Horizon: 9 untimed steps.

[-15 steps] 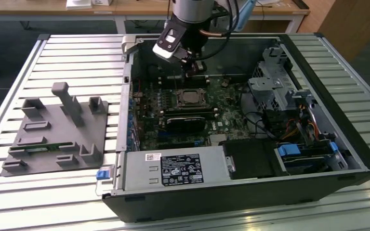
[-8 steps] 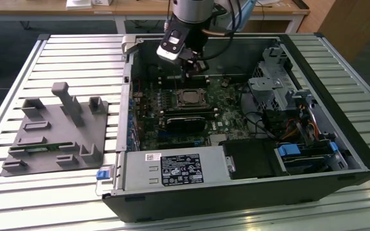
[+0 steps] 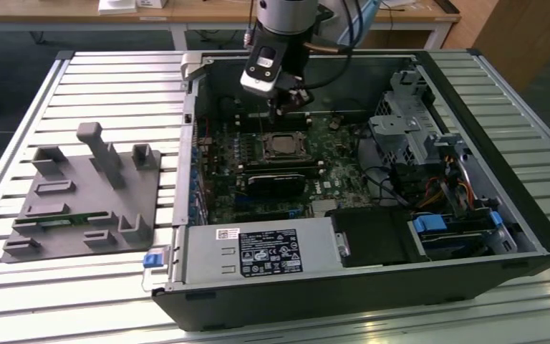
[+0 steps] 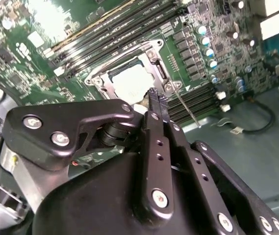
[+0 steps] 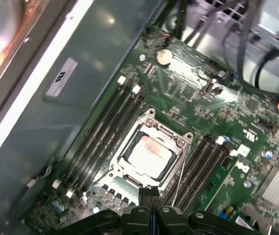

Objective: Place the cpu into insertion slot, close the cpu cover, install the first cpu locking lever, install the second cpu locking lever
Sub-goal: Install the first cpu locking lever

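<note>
Cpu (image 5: 146, 154): you have it lying flat in the insertion slot (image 5: 124, 161), pale silver top up. It is square, with its edges parallel to the long black memory slots (image 5: 97, 127).
Cpu cover (image 5: 181, 147): silver frame, down around the chip.
Gripper (image 5: 151, 192): jaws pressed together, holding nothing, just beside the cover's edge.

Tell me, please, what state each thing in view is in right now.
Small square silver-grey metal cpu: seated, showing through the cover's window.
Thin square silver metal cpu cover: lowered flat around the chip.
Thin wire locking lever: standing raised from the socket's edge; not hooked.
Black gripper: shut, empty, over the cover's edge.
Black metal computer case: lying on its side, open.
</note>
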Available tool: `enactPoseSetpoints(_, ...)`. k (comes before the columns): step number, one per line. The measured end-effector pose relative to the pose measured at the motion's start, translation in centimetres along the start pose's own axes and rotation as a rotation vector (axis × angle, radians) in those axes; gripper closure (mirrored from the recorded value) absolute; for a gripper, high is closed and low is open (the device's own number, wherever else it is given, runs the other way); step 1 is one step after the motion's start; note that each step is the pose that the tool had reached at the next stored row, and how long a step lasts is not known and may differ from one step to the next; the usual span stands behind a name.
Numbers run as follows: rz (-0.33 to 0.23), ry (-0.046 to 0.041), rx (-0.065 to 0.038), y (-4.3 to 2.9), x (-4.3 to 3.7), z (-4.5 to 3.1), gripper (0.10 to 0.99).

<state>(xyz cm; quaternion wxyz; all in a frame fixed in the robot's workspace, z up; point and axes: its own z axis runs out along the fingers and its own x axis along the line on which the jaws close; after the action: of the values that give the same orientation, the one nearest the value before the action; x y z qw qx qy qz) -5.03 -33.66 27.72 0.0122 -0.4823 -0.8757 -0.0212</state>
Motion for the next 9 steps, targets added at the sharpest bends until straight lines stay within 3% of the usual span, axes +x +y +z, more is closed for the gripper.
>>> enactPoseSetpoints(9, -0.161, 0.0041, 0.007, 0.00, 0.00, 0.01, 0.980)
